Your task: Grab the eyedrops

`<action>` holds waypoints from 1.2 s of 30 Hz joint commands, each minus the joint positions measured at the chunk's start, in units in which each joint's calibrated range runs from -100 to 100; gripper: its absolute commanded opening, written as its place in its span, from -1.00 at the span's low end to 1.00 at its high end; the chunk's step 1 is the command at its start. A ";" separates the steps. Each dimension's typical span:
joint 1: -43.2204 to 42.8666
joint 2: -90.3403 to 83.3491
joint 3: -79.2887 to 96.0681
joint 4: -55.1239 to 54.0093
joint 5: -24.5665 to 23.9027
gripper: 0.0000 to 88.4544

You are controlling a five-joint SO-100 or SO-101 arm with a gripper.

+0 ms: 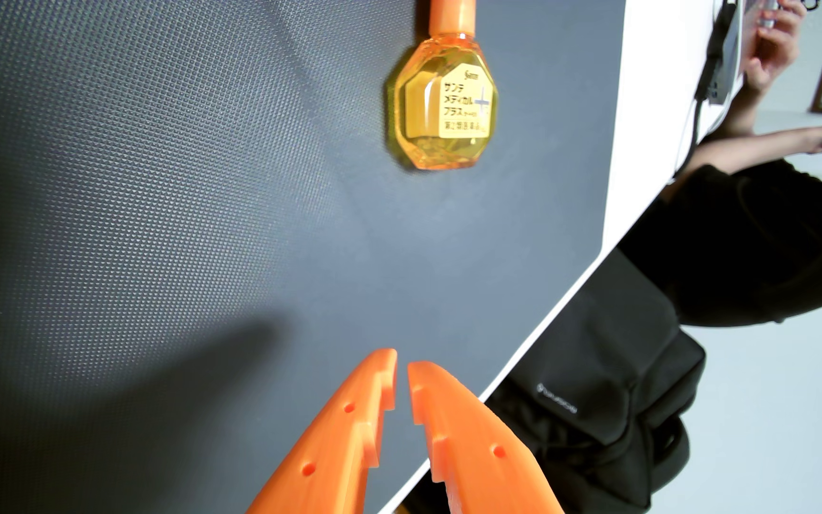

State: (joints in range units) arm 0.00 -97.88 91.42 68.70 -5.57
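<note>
A wrist view looks along a dark grey, finely dimpled mat (176,197) that covers a white tabletop (646,123). At the bottom centre, the gripper (402,365) enters the picture with two orange, stepped fingers (345,435) whose tips nearly meet, leaving only a thin slit; nothing is held between them. Well ahead of the tips, near the top centre, the eyedrops bottle (441,106) lies flat on the mat. Its faceted body is clear yellow with a pale label printed in Japanese, and its orange cap points toward the top edge. Beyond the tabletop's edge on the right, a person in black clothing (765,237) stands with a raised hand (770,44), and a black bag (611,395) sits on the pale floor below.
</note>
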 commanded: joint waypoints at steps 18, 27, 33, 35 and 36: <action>-1.08 1.19 -5.65 -1.50 1.36 -0.98; -2.16 16.65 -14.56 -3.58 3.82 -0.98; -2.74 32.28 -25.91 -2.45 5.70 -0.92; -3.24 37.54 -29.42 -1.85 6.75 -0.83; -3.82 40.00 -31.31 -1.85 7.06 -0.79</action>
State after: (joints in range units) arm -2.77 -65.32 67.22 66.52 0.44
